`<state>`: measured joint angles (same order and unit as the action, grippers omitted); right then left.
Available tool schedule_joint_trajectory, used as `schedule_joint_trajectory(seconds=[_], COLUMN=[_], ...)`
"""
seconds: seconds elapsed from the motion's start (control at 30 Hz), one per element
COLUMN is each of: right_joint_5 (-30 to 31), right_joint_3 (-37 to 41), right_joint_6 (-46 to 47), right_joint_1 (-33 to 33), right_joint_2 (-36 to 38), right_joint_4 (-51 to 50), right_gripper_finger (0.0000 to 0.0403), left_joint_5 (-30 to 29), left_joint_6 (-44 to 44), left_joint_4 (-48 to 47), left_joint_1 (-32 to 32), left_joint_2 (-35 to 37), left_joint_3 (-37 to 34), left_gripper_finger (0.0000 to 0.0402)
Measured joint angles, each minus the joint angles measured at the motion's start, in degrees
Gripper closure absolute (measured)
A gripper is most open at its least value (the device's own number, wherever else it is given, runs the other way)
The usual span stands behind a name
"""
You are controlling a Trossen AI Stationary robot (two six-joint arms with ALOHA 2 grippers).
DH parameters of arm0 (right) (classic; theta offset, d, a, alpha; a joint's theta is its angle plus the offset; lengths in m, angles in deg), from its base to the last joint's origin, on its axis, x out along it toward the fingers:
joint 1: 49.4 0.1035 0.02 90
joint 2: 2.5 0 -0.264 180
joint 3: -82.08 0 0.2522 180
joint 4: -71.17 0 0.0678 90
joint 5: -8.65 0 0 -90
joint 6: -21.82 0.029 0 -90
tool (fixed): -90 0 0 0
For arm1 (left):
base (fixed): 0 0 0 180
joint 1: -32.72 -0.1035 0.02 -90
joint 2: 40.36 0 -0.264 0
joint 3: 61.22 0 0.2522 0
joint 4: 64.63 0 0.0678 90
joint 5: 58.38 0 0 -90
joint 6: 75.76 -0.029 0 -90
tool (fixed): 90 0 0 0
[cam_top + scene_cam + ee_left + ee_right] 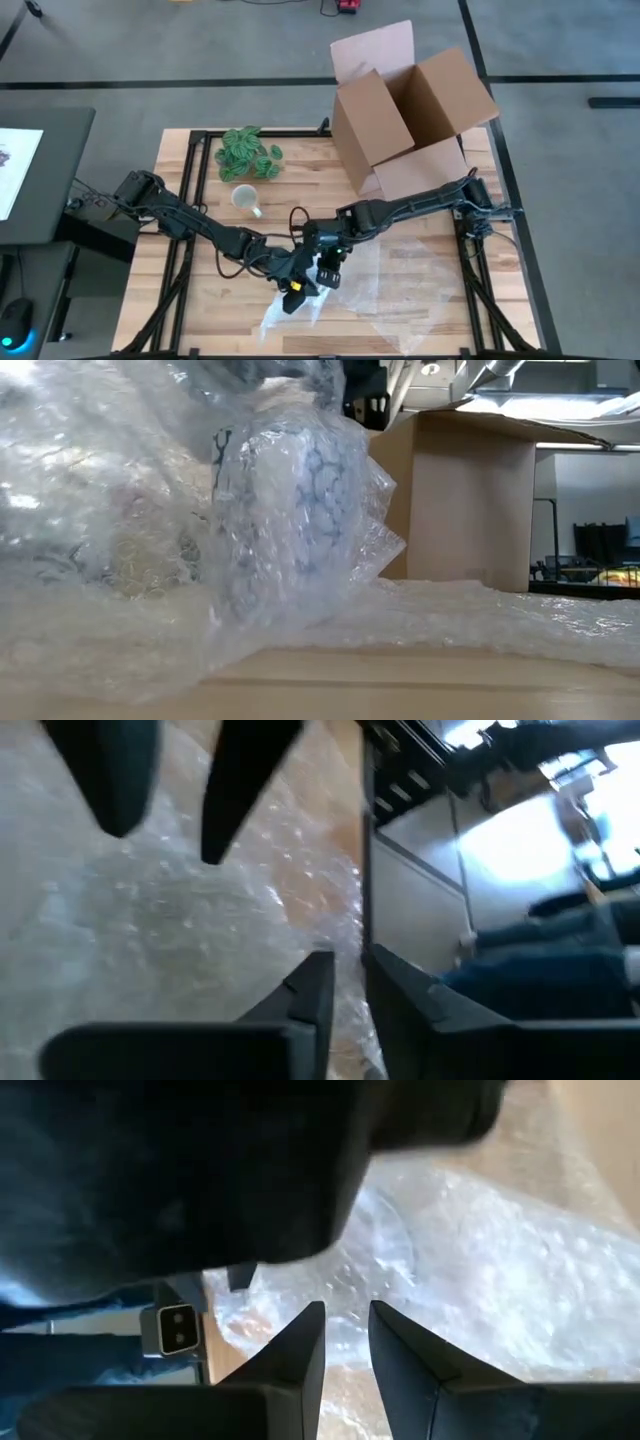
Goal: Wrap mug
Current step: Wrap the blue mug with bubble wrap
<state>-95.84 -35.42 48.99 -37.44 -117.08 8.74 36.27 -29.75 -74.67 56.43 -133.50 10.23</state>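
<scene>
Grippers meet over the bubble wrap [345, 290] near the front edge of the tabletop [200, 290], and from above we see the left gripper [296, 290] and the right gripper [328, 270] just beside each other on the sheet's left part. A white mug [244, 197] stands bare, well apart from both, toward the back left by a green plant [247, 154]. An open cardboard box [410, 115] fills the back right corner.

Down at table height, we get a patterned mug [285, 510] upright inside folds of wrap [480, 615], film draped over it and trailing onto the wood. Dark gripper parts show just above it, but we cannot tell whose they are. The box [470, 495] sits behind.

On the left wrist, we look past the left gripper [348, 995], fingers nearly pressed together with only a thin slit between them, wrap [180, 910] beyond their tips; whether film is pinched we cannot tell.

On the right wrist, the right gripper [345, 1345] shows a narrow gap too, wrap [480, 1250] ahead, and the other arm's dark body looms close over it.
</scene>
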Motion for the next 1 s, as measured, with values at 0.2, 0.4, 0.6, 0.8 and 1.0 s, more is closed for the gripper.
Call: schedule_joint_trajectory(seconds=[0.2, 0.4, 0.6, 0.8, 1.0], right_joint_5=[-0.84, 0.68, 1.02, 0.55, -4.02], right_joint_3=[-0.02, 0.07, 0.07, 0.11, 0.05], right_joint_6=[-1.59, -2.20, -3.01, -2.43, -2.13], right_joint_1=[-0.04, 0.03, -0.50, -0.54, -0.47], right_joint_2=[-1.75, -1.97, -1.99, 0.38, -0.18], right_joint_4=[-0.52, -0.33, -0.48, -0.04, 6.23], right_gripper_finger=[0.0333, 0.0333, 0.0333, 0.0333, 0.0333], left_joint_5=[8.10, 12.81, 12.01, 10.80, 8.96], left_joint_6=[-2.00, -1.64, -0.08, -0.37, -3.10], left_joint_4=[-0.65, -4.12, -8.29, -7.59, -7.52], left_joint_1=[-0.15, -0.15, -0.06, 0.76, 1.20], left_joint_2=[0.84, 2.27, 4.45, 4.50, 4.50], left_joint_3=[-0.11, -0.09, -0.04, 0.02, 0.02], left_gripper_finger=[0.0280, 0.0253, 0.0252, 0.0251, 0.0251])
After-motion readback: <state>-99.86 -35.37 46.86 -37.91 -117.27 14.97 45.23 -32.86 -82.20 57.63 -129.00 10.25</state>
